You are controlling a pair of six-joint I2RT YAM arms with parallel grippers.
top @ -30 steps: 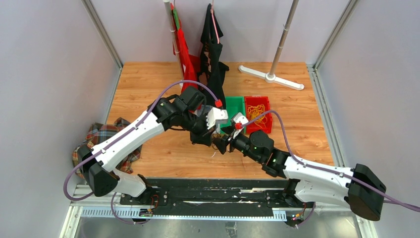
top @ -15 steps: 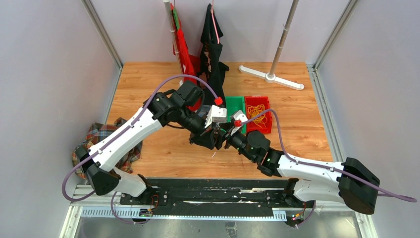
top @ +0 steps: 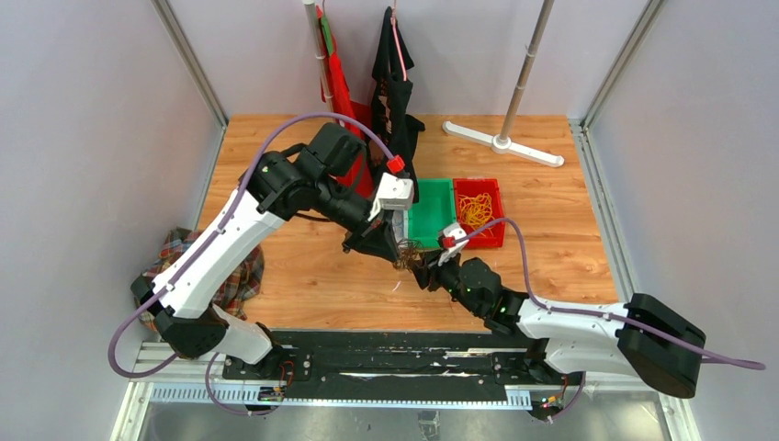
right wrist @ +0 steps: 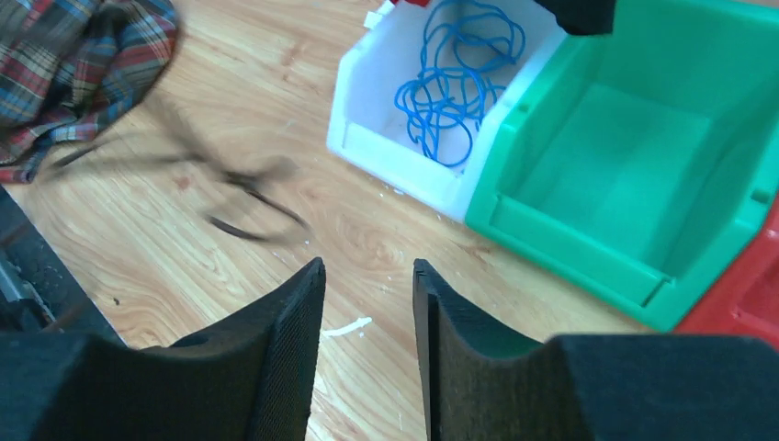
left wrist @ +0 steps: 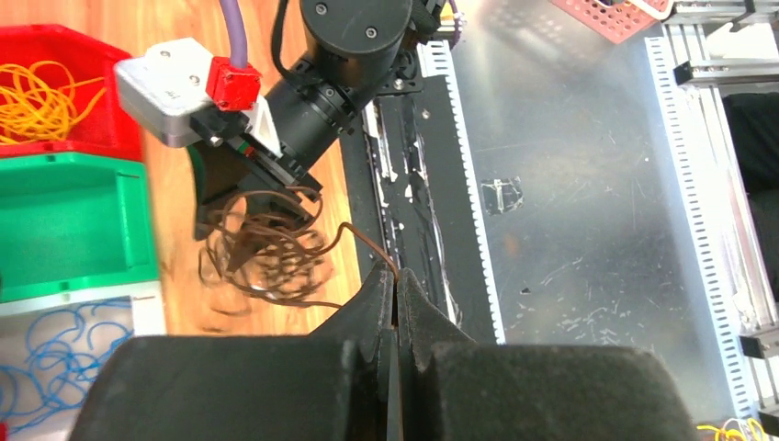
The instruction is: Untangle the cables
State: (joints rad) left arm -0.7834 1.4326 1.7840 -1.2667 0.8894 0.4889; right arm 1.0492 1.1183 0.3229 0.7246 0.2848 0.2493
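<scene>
Wooden tabletop (top: pixel 303 276): brown cable (left wrist: pixel 266 253) tangle just ahead of your left claw (left wrist: pixel 395 289).
That claw is pinched shut on one loose strand. Your right claw (right wrist: pixel 366 280), jaws apart and empty, hovers just short of the blurred loops. Draw the strand away slowly so the loops slip free rather than cinch.

overhead, close wrist views, sharing green bin (top: pixel 430 213)

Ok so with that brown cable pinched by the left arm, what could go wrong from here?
The left end effector is shut on just one strand of the brown cable, at its very tips, so a pull may slip it free. The right end effector is open and grips nothing, so the tangle might drag along rather than loosen. Both sit close together and could bump.
</scene>
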